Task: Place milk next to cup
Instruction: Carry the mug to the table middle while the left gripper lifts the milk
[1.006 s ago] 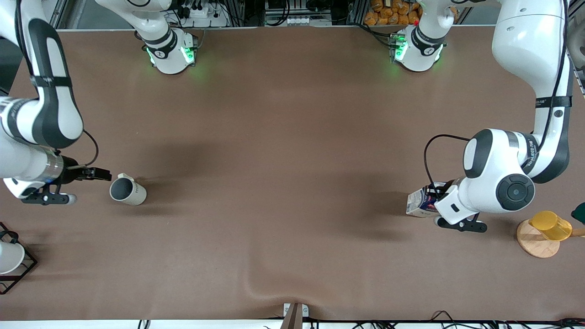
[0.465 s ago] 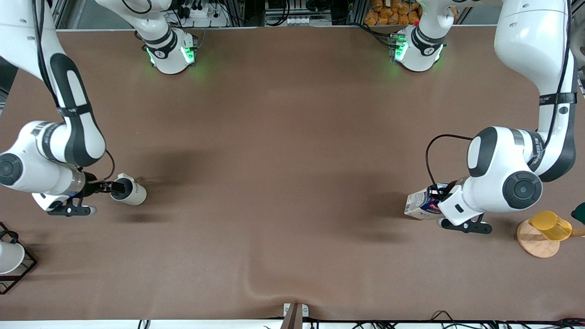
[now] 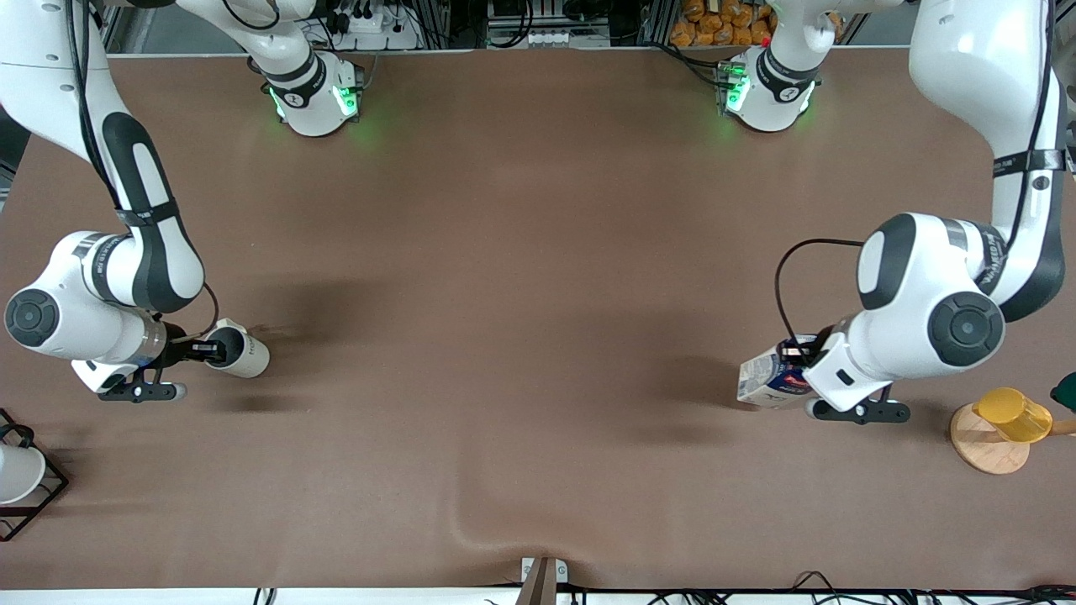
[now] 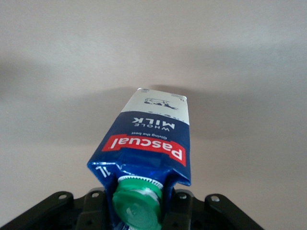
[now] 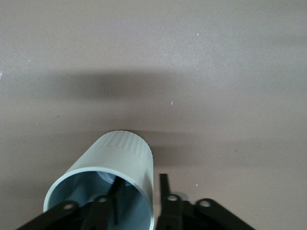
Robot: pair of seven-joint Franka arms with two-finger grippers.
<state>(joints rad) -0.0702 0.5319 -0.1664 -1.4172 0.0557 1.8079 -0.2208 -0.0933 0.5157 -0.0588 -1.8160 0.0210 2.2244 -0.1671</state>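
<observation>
The milk (image 3: 763, 378) is a dark blue and white carton with a green cap, and it also shows in the left wrist view (image 4: 148, 139). My left gripper (image 3: 794, 353) is shut on its gabled top beside the cap (image 4: 136, 203) and holds it tilted, near the left arm's end of the table. The cup (image 3: 245, 353), off-white with a grey inside, stands upright near the right arm's end. My right gripper (image 3: 212, 347) is open and straddles the cup's wall (image 5: 125, 155): one finger (image 5: 115, 196) is inside and one (image 5: 164, 191) is outside.
A yellow cup (image 3: 1013, 414) on a round wooden stand (image 3: 983, 445) stands beside the left arm. A white cup (image 3: 15, 472) sits in a black wire rack at the right arm's end. The brown cloth has a fold (image 3: 471, 525) near the front edge.
My right gripper has moved from beside the cup onto its rim, one finger now inside. My left gripper has carried the milk a little toward the right arm's end.
</observation>
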